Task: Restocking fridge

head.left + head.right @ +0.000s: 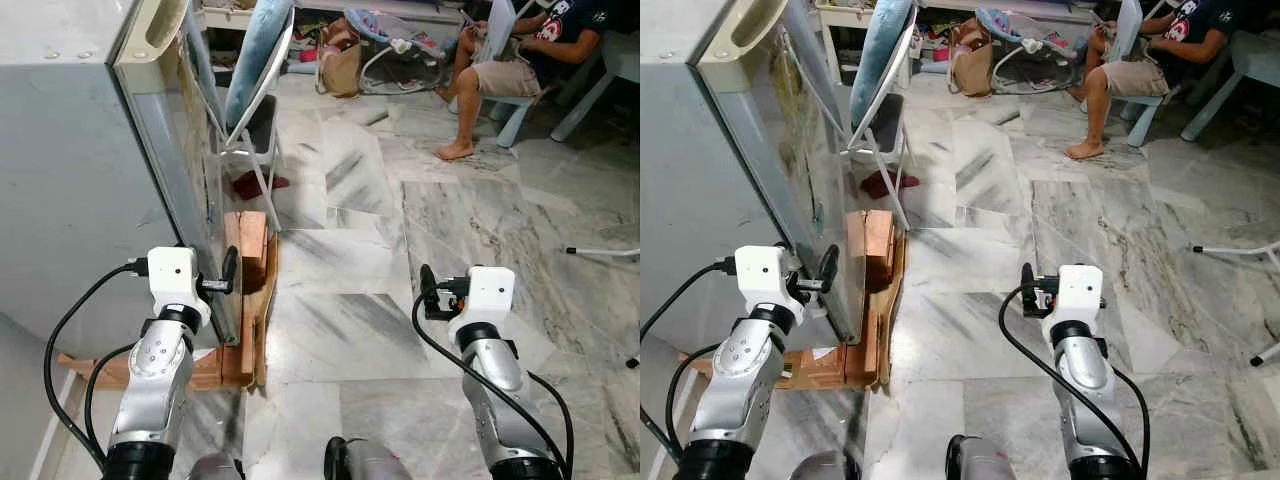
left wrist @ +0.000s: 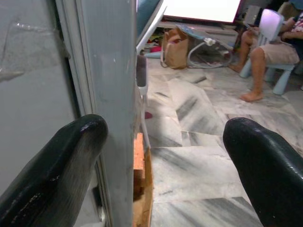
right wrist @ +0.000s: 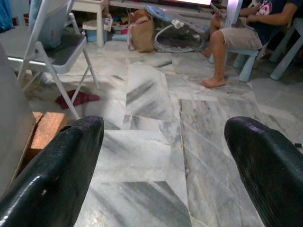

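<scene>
Fridge door (image 1: 165,120) edge sits right between the left gripper (image 2: 165,156) and its spread fingers, one either side. Right gripper (image 3: 165,161) hovers open over marble floor (image 1: 400,300), well clear of the fridge.

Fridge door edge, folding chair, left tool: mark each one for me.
fridge door (image 2: 113,94): left wrist view, on its grey outer edge.
folding chair (image 3: 57,47): right wrist view, on the grey seat.
left tool (image 1: 228,270): left eye view, between its fingertips, at the door edge.
</scene>
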Robot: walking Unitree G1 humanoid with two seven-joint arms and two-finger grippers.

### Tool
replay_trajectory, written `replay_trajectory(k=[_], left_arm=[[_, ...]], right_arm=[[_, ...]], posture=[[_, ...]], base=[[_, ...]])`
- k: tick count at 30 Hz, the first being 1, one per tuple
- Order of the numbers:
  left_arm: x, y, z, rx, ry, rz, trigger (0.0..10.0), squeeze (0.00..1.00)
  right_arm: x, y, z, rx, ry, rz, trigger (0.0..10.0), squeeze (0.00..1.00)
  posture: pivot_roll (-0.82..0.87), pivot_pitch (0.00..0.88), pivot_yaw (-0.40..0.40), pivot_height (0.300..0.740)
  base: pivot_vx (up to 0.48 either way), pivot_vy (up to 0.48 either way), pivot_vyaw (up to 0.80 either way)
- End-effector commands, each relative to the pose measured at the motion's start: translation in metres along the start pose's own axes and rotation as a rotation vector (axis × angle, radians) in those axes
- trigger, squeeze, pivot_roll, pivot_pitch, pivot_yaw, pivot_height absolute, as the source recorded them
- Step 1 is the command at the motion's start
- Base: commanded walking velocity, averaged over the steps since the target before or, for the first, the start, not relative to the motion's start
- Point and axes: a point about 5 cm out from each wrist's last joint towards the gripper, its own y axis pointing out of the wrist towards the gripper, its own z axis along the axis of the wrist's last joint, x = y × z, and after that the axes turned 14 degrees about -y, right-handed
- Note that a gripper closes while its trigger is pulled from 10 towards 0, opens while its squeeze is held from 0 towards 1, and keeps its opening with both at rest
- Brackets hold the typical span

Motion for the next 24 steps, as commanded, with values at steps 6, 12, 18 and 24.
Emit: replay_trajectory(k=[6,12,18,24], left_arm=[[-0.006,0.015,0.004,0.023,0.008,0.041,10.0,0.0],[-0.004,0.03,0.008,0.046,-0.001,0.062,10.0,0.0],[-0.001,0.04,0.014,0.065,-0.004,0.051,10.0,0.0],[0.016,0.055,0.025,0.081,0.002,-0.021,10.0,0.0]], right_arm=[[0.007,-0.006,0.001,-0.009,-0.013,-0.009,10.0,0.0],[0.012,-0.016,-0.003,-0.027,-0.047,0.025,10.0,0.0],[0.023,-0.032,-0.017,-0.085,-0.08,0.032,10.0,0.0],[0.026,-0.036,-0.022,-0.11,-0.093,0.034,10.0,0.0]], posture=[[0.01,0.13,-0.101,0.74],[-0.01,0.138,-0.112,0.74],[-0.02,0.145,-0.112,0.74],[-0.02,0.147,-0.105,0.74]], base=[[0.0,0.0,0.0],[0.0,0.0,0.0],[0.0,0.0,0.0],[0.0,0.0,0.0]])
